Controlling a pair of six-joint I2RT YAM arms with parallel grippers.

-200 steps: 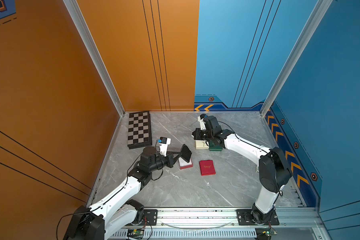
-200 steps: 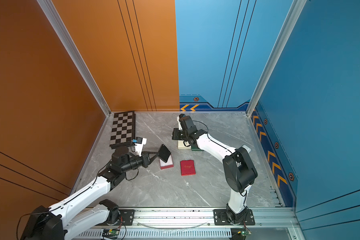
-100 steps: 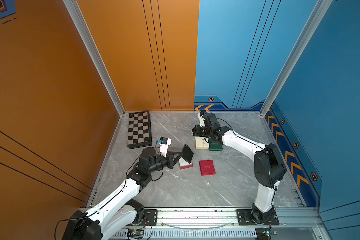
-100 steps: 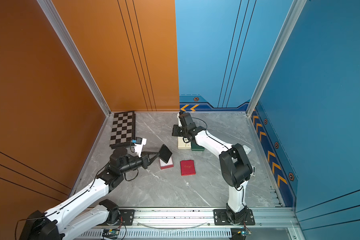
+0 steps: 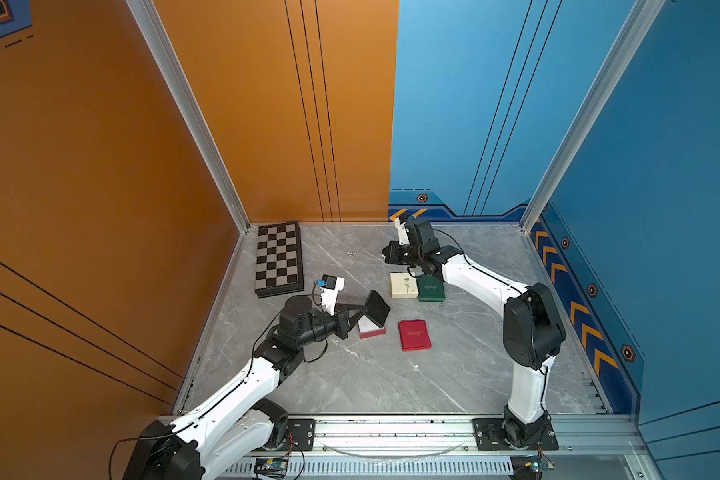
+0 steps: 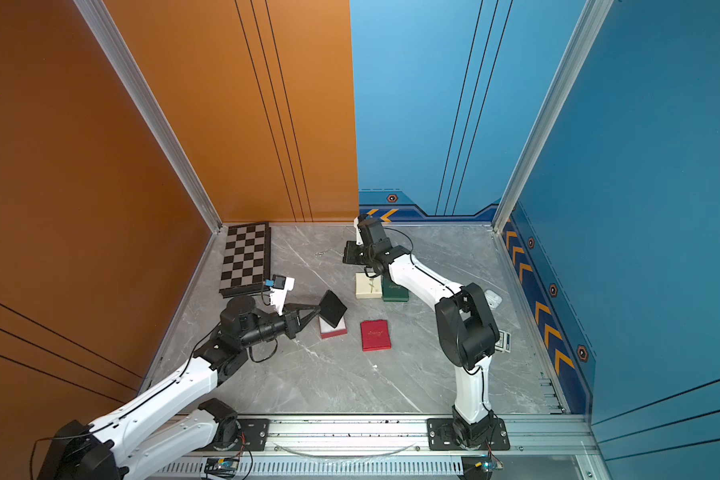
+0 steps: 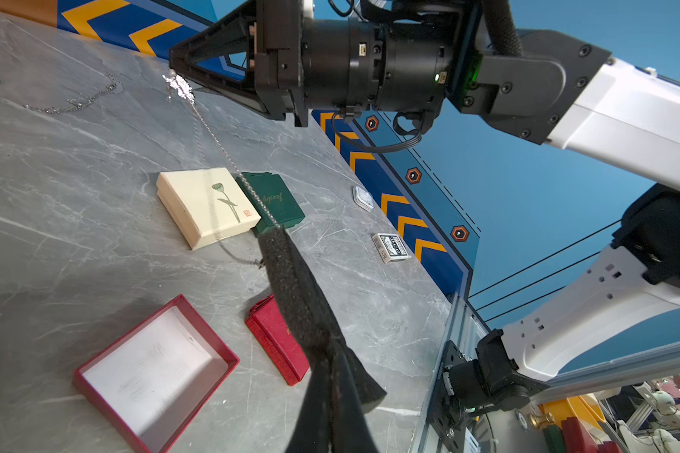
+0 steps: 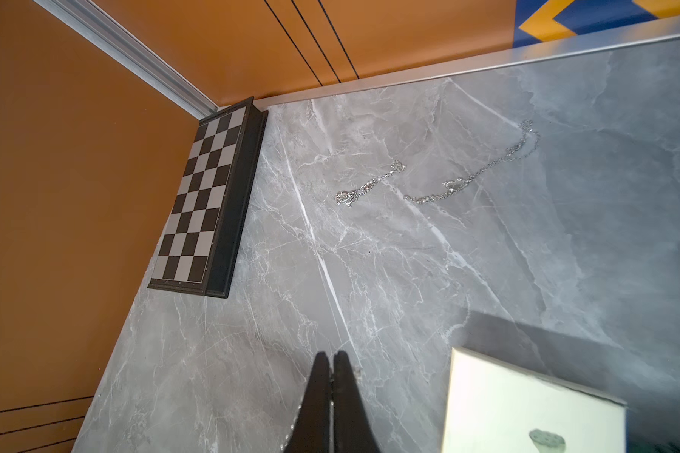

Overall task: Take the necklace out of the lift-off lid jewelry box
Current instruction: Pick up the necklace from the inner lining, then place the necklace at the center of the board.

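The red jewelry box base [image 7: 95, 368] lies open with a bare white inside, and its red lid [image 5: 414, 334] lies beside it. My left gripper [image 5: 366, 308] is shut on the box's black foam pad [image 7: 291, 290], held tilted above the base [image 5: 371, 330]. The necklace [image 7: 228, 157] is a thin silver chain stretched from the pad's far corner up to my right gripper [image 7: 172, 72], which is shut on it above the table's back. In the right wrist view the closed fingers [image 8: 322, 376] show chain beads beside them.
Two other silver chains [image 8: 370, 184] [image 8: 472, 176] lie on the table to the left of the right gripper. A chessboard [image 5: 278, 259] is at the back left. A cream box [image 5: 403, 285] and a green box [image 5: 431, 289] sit under the right forearm. A card pack [image 6: 501, 343] lies at the right.
My right gripper has moved a little toward the back wall, pulling the chain taut. The left gripper and the foam pad have hardly moved.
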